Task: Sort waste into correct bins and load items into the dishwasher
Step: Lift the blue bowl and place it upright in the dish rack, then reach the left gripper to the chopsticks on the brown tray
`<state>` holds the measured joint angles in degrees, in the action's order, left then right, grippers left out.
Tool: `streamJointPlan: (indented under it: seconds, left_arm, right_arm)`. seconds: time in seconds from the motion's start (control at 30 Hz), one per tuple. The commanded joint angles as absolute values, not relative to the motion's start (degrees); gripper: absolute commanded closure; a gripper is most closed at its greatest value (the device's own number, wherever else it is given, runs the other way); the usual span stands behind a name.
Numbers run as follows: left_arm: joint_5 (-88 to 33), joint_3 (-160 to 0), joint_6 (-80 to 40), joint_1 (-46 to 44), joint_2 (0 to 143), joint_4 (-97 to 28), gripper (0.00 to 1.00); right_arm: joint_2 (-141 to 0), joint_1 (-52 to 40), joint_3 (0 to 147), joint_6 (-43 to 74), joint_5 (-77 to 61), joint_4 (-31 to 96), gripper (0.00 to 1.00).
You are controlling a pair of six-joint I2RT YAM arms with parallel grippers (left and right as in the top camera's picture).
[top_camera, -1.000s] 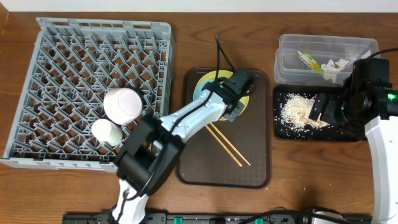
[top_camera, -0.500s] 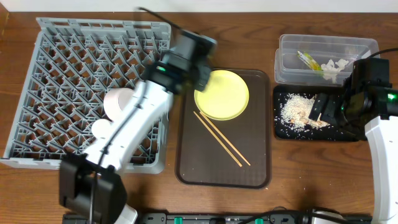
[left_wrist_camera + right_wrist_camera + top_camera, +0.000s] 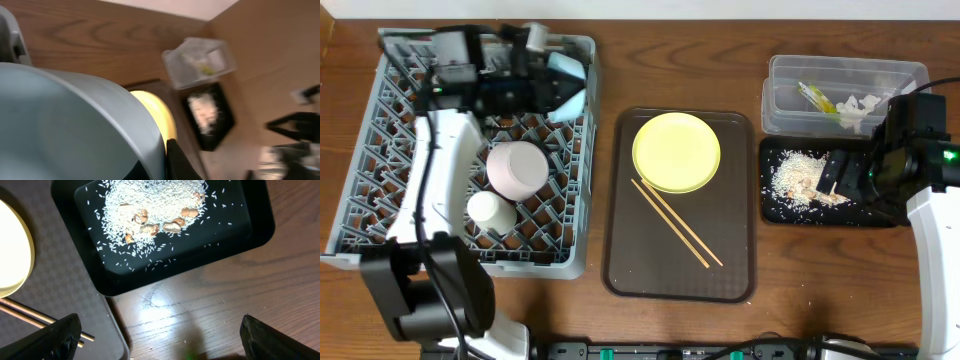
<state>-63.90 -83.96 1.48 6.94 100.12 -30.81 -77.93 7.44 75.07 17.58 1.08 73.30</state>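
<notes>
My left gripper (image 3: 558, 86) is shut on the rim of the light blue bowl (image 3: 570, 88) and holds it tilted over the far right corner of the grey dish rack (image 3: 380, 180). In the left wrist view the bowl (image 3: 75, 125) fills the lower left of the frame, with one finger (image 3: 178, 161) against its rim. The pink bowl (image 3: 515, 168) and white cup (image 3: 490, 210) sit in the rack. The yellow plate (image 3: 676, 152) and chopsticks (image 3: 675, 222) lie on the brown tray (image 3: 630, 270). My right gripper (image 3: 840, 176) is open over the black tray (image 3: 885, 218), which holds rice crumbs (image 3: 798, 176).
The clear tub (image 3: 780, 95) behind the black tray holds the green-yellow wrapper (image 3: 812, 95) and white paper bits (image 3: 860, 106). In the right wrist view the black tray's rim (image 3: 265, 225), rice (image 3: 150, 205) and bare wood (image 3: 200, 310) show between my open fingers (image 3: 65, 335).
My left arm has swung from the brown tray to over the rack's far right corner, carrying the blue bowl off the yellow plate. The right arm has not moved.
</notes>
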Motion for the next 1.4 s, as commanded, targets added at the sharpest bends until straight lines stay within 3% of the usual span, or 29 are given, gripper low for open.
streamJointPlan:
  seconds: [0.0, 0.23, 0.47, 0.57, 0.67, 0.8, 1.03, 1.3, 1.37]
  left_arm:
    - [-78.22, -84.23, 1.61, 10.07, 103.92, -30.74, 0.92]
    - [-88.38, -84.23, 1.17, 16.01, 113.69, -29.19, 0.92]
    - [-89.14, -84.23, -0.14, 21.78, 120.36, -29.28, 0.91]
    - [-89.1, -84.23, -0.51, 24.29, 121.47, -29.26, 0.83]
    - [-88.92, -84.25, -0.54, 27.07, 121.43, -29.23, 0.48]
    - [-88.88, -84.25, -1.23, 30.44, 121.25, -29.26, 0.2]
    - [-84.44, -84.25, -2.7, 35.55, 116.29, -30.52, 0.14]
    - [-60.49, -84.25, -2.7, 33.21, 100.2, -43.24, 0.12]
    - [-53.78, -84.25, -2.7, 30.24, 96.07, -48.58, 0.07]
  right_arm:
    - [-77.52, 7.97, 76.05, 17.74, 1.45, 73.41, 0.01]
    - [-77.52, 7.97, 76.05, 17.72, 1.48, 73.95, 0.01]
    - [-77.52, 7.97, 76.05, 17.72, 1.48, 74.54, 0.01]
    - [-77.52, 7.97, 76.05, 17.72, 1.45, 74.67, 0.01]
    - [-77.52, 7.97, 76.05, 17.72, 1.48, 74.98, 0.01]
    - [-77.52, 7.97, 76.05, 17.74, 1.45, 75.13, 0.01]
    - [-77.52, 7.97, 76.05, 17.52, 1.48, 75.5, 0.01]
    - [-77.52, 7.97, 76.05, 17.52, 1.48, 75.46, 0.01]
    - [-77.52, 7.97, 76.05, 17.52, 1.48, 75.44, 0.01]
